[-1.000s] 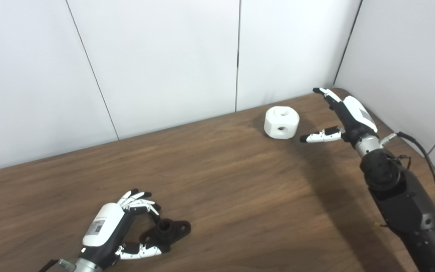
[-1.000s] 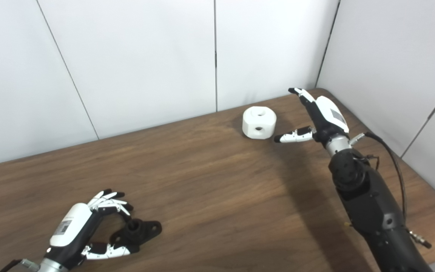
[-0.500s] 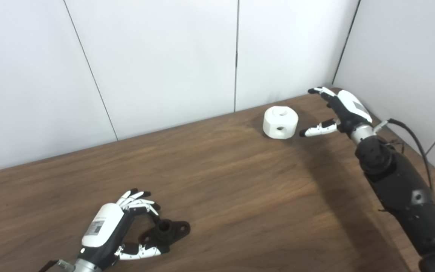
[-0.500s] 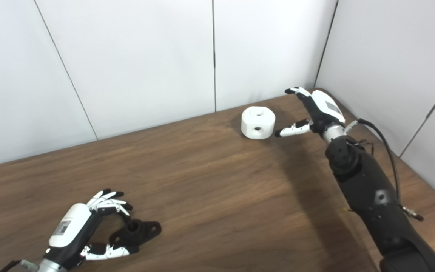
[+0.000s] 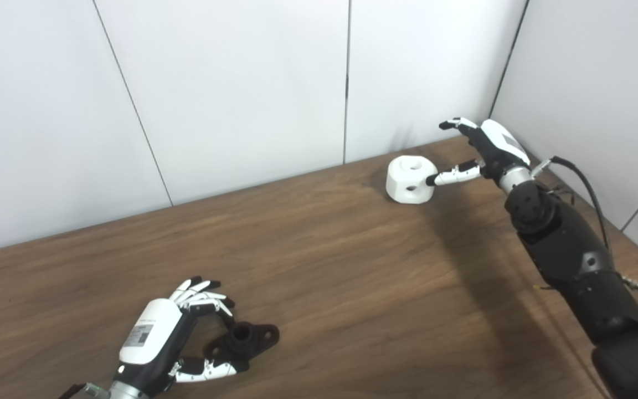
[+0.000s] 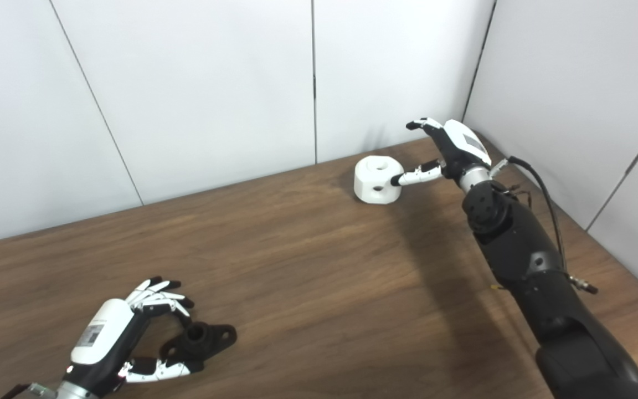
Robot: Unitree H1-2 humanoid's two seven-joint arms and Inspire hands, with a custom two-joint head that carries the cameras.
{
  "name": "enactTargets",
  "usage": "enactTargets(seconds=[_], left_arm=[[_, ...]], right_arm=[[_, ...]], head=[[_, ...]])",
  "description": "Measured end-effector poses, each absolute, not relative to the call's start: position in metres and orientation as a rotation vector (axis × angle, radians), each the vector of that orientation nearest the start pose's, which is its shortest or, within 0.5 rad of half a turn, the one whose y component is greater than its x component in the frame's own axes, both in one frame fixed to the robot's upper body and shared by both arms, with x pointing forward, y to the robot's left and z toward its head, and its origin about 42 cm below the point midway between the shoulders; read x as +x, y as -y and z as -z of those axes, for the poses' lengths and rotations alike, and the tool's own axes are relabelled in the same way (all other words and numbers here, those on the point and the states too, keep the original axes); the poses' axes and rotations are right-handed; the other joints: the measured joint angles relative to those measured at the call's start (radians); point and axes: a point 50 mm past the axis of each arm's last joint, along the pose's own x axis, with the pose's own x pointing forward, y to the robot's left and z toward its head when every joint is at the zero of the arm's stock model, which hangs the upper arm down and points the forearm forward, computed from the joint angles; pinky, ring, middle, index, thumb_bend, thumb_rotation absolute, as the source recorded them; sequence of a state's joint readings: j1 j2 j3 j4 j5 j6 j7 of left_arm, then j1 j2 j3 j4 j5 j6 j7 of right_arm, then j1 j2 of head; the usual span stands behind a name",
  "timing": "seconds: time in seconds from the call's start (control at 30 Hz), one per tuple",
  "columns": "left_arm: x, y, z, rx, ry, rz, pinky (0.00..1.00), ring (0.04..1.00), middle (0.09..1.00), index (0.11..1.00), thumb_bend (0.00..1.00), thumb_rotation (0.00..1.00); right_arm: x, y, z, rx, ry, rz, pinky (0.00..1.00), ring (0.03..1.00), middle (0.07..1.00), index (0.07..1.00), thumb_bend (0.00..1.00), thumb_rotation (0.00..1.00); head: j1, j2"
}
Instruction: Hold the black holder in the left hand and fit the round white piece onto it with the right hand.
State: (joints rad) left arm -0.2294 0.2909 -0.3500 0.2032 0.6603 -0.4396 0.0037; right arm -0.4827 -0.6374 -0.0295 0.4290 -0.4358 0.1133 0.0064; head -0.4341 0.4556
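White round piece sits far right; your right hand is spread beside it, thumb touching. Your left hand cups the black holder, near left.

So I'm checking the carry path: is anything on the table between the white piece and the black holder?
Nothing visible: only bare table lies between the round white piece and the black holder.

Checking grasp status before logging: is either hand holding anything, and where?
Only the black holder is held. The right hand is open by the round white piece; the left hand is closed on the black holder.
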Motion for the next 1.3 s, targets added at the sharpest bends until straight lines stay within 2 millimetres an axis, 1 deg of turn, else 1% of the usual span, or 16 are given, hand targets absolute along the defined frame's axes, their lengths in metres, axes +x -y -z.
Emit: enactTargets(seconds=[0.13, 0.23, 0.37, 0.5, 0.67, 0.77, 0.9, 1.0, 1.17, 1.23, 1.3], left_arm=[[0.330, -0.193, -0.112, 0.926, 0.488, 0.550, 0.94, 0.873, 0.706, 0.482, 0.52, 0.06], [0.329, -0.194, -0.112, 0.928, 0.488, 0.548, 0.94, 0.878, 0.710, 0.482, 0.52, 0.06], [0.328, -0.193, -0.113, 0.929, 0.494, 0.546, 0.94, 0.876, 0.709, 0.482, 0.52, 0.06], [0.327, -0.194, -0.113, 0.926, 0.493, 0.543, 0.95, 0.876, 0.709, 0.482, 0.52, 0.06], [0.324, -0.194, -0.113, 0.925, 0.493, 0.542, 0.96, 0.881, 0.712, 0.482, 0.52, 0.06], [0.322, -0.194, -0.113, 0.924, 0.488, 0.539, 0.95, 0.878, 0.710, 0.482, 0.52, 0.06], [0.320, -0.195, -0.113, 0.925, 0.483, 0.531, 0.95, 0.881, 0.711, 0.482, 0.52, 0.06], [0.320, -0.195, -0.114, 0.925, 0.479, 0.529, 0.95, 0.877, 0.710, 0.482, 0.52, 0.06], [0.318, -0.195, -0.114, 0.925, 0.477, 0.531, 0.95, 0.881, 0.712, 0.482, 0.52, 0.06], [0.318, -0.195, -0.114, 0.924, 0.476, 0.531, 0.96, 0.881, 0.712, 0.482, 0.52, 0.06], [0.317, -0.195, -0.114, 0.924, 0.475, 0.531, 0.96, 0.882, 0.713, 0.482, 0.52, 0.06]], right_arm=[[0.426, 0.444, -0.226, -0.976, -0.076, 0.235, 0.87, 0.947, 0.966, 0.866, 0.92, 0.30], [0.433, 0.440, -0.224, -0.967, -0.105, 0.213, 0.87, 0.955, 0.974, 0.882, 0.97, 0.32], [0.441, 0.436, -0.226, -0.963, -0.109, 0.191, 0.90, 0.975, 0.987, 0.893, 1.00, 0.31], [0.446, 0.429, -0.228, -0.968, -0.112, 0.151, 0.90, 0.981, 0.997, 0.910, 1.00, 0.33], [0.447, 0.426, -0.223, -0.971, -0.131, 0.118, 0.92, 0.998, 1.000, 0.932, 1.00, 0.34], [0.448, 0.427, -0.218, -0.968, -0.173, 0.089, 0.93, 1.000, 1.000, 0.942, 1.00, 0.34], [0.450, 0.423, -0.217, -0.971, -0.206, 0.058, 0.90, 1.000, 1.000, 0.932, 1.00, 0.33], [0.452, 0.422, -0.217, -0.974, -0.209, 0.051, 0.91, 1.000, 1.000, 0.926, 1.00, 0.32], [0.452, 0.419, -0.215, -0.980, -0.228, 0.028, 0.91, 1.000, 1.000, 0.919, 1.00, 0.32], [0.452, 0.419, -0.215, -0.979, -0.241, 0.029, 0.92, 1.000, 1.000, 0.906, 1.00, 0.31], [0.452, 0.420, -0.215, -0.979, -0.245, 0.032, 0.93, 1.000, 1.000, 0.866, 1.00, 0.30]], head=[[0.002, -0.002], [0.002, -0.002], [-0.001, 0.003], [-0.003, 0.003], [0.005, 0.005], [0.009, 0.009], [0.009, 0.012], [0.008, 0.017], [0.008, 0.017], [0.011, 0.023], [0.011, 0.024]])
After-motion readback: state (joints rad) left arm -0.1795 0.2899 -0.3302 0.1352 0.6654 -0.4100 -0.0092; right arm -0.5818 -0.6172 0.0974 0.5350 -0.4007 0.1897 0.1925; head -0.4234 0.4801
